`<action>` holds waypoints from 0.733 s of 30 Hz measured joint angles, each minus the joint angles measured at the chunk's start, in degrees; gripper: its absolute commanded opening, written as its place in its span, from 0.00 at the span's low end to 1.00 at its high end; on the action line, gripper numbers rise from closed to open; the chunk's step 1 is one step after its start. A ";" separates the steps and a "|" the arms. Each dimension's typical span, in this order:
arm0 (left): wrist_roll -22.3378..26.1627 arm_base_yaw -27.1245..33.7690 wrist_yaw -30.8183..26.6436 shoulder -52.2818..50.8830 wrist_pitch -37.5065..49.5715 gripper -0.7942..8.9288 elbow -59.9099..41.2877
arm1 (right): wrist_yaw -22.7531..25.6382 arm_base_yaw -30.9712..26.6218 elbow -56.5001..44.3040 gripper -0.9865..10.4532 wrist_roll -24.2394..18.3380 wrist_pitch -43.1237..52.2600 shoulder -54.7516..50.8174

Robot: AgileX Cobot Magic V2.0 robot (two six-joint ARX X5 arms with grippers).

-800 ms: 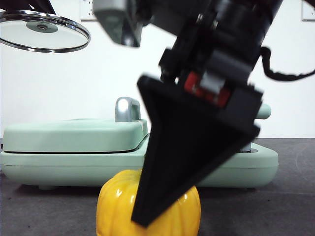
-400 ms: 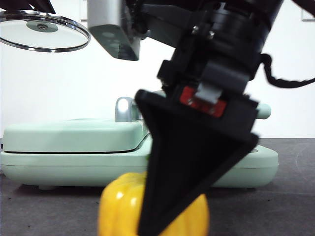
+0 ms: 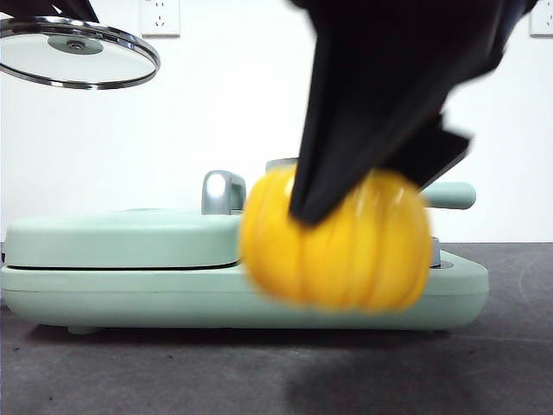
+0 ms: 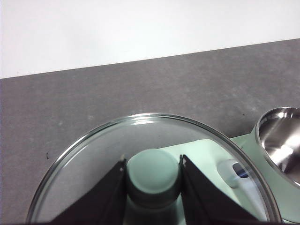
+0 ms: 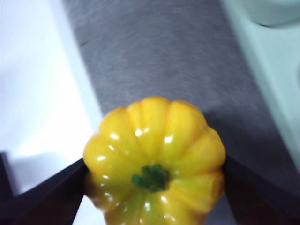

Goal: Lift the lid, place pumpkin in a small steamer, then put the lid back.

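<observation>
My right gripper (image 3: 346, 203) is shut on the yellow pumpkin (image 3: 337, 238) and holds it in the air in front of the mint-green appliance. In the right wrist view the pumpkin (image 5: 154, 164) sits between the two jaws, green stem facing the camera. My left gripper (image 4: 153, 171) is shut on the mint knob of the glass lid (image 4: 84, 154) and holds it high at the upper left of the front view, where the lid (image 3: 78, 54) hangs tilted. The small steamer (image 4: 281, 140) shows as an open steel-rimmed pot; in the front view only its side handle (image 3: 451, 195) shows behind the pumpkin.
The wide mint-green griddle cover (image 3: 121, 238) with a chrome handle (image 3: 223, 192) stands at left on the appliance base (image 3: 458, 294). Dark grey tabletop (image 3: 130, 372) lies in front; a white wall stands behind.
My right gripper has lifted the pumpkin off the table, up and to the right, in front of the steamer. The lid in my left gripper has stayed put.
</observation>
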 measured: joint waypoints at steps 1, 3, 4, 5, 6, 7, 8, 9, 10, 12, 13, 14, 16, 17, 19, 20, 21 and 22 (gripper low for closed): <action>0.00 0.00 0.00 0.00 0.00 0.09 0.00 | 1.16 -0.50 0.63 0.41 2.34 -1.53 -1.29; 0.00 0.00 0.00 0.00 0.00 0.09 0.00 | 3.80 -1.62 2.36 0.41 6.54 -4.90 -3.45; 0.00 0.00 0.00 0.00 0.00 0.09 0.00 | 5.31 -2.34 3.61 0.41 8.44 -6.91 -4.39; 0.00 0.00 0.00 0.00 0.00 0.09 0.00 | 6.49 -2.97 4.92 0.41 9.81 -8.79 -5.05; -0.02 0.00 0.00 0.00 0.00 0.09 0.00 | 7.56 -3.80 6.64 0.41 10.97 -11.15 -5.60; -0.02 0.00 0.00 0.00 0.00 0.09 0.00 | 8.24 -4.68 8.59 0.41 11.78 -13.60 -5.86; -0.02 0.00 0.00 0.00 0.00 0.09 0.00 | 8.79 -5.51 10.32 0.41 12.26 -15.69 -5.88; 0.00 0.00 0.00 0.00 0.00 0.09 0.00 | 9.49 -6.67 12.52 0.41 12.61 -18.29 -5.79; 0.00 0.00 0.00 0.00 0.00 0.09 0.00 | 9.49 -7.48 13.97 0.41 12.72 -20.02 -5.62; 0.00 0.00 0.00 0.00 0.00 0.09 0.00 | 9.49 -9.66 17.59 0.41 12.72 -23.37 -5.01; 0.00 0.00 0.00 0.00 0.00 0.09 0.00 | 9.51 -10.51 19.15 0.41 12.66 -24.20 -4.57; 0.00 0.00 0.00 0.00 0.00 0.09 0.00 | 9.51 -11.61 20.81 0.41 12.37 -24.70 -4.00; 0.00 0.00 0.00 0.00 0.00 0.09 0.00 | 9.51 -13.49 23.96 0.41 11.63 -25.33 -2.49; 0.00 0.00 0.00 0.00 0.00 0.09 0.00 | 9.51 -14.51 25.70 0.41 11.15 -25.62 -1.36; 0.00 0.00 0.00 0.00 0.00 0.09 0.00 | 9.51 -16.13 28.59 0.41 10.49 -26.12 0.81; 0.00 0.00 0.02 0.00 0.00 0.09 0.00 | 9.51 -16.87 30.14 0.41 10.05 -26.45 2.12; 0.00 0.00 0.00 0.00 0.00 0.09 0.00 | 9.51 -17.53 31.50 0.41 9.64 -26.56 3.37; 0.00 0.00 0.00 0.00 0.00 0.09 0.00 | 9.51 -18.23 33.05 0.41 9.16 -26.71 4.81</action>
